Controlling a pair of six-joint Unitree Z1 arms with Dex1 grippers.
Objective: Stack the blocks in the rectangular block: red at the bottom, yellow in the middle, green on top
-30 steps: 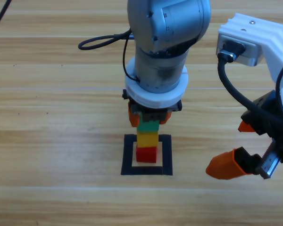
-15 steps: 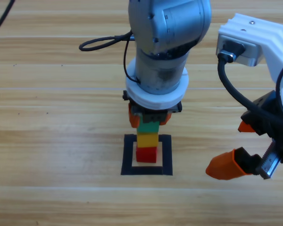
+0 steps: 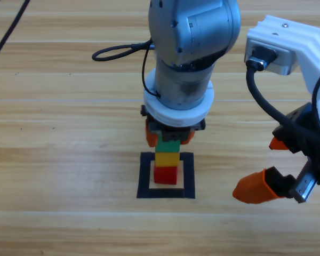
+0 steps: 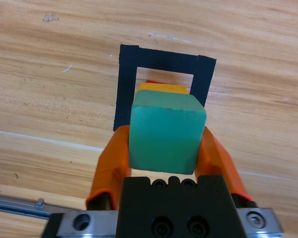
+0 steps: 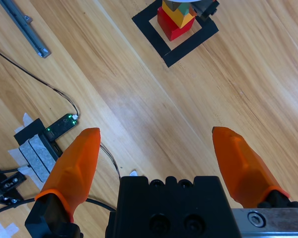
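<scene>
Left gripper [image 4: 161,148], frame centre, clamps the small teal-green matte cube [image 3: 168,145] directly above the yellow cube [image 3: 166,158] and red cube [image 3: 165,175] inside the black tape rectangle [image 3: 145,176]; right gripper [image 5: 159,153] waits unclenched, lower right.

Robotics lab bench, not a home or shop. Wooden table [image 3: 53,160] with plank grain, two grey robot arms mounted over it; the left arm [image 3: 189,48] fills the top middle of the high view, the right arm [image 3: 304,106] sits at the right edge. Black tape rectangle [image 3: 144,178] stuck on the wood as a marked target zone, small coloured cubes [image 3: 166,160] inside it as test props. Loose black cable [image 3: 117,50] looped from the left arm. Right wrist view shows a small circuit board [image 5: 59,126] with a lit green LED, thin wires taped down, and a metal rail [image 5: 25,27] lying on the wood.
</scene>
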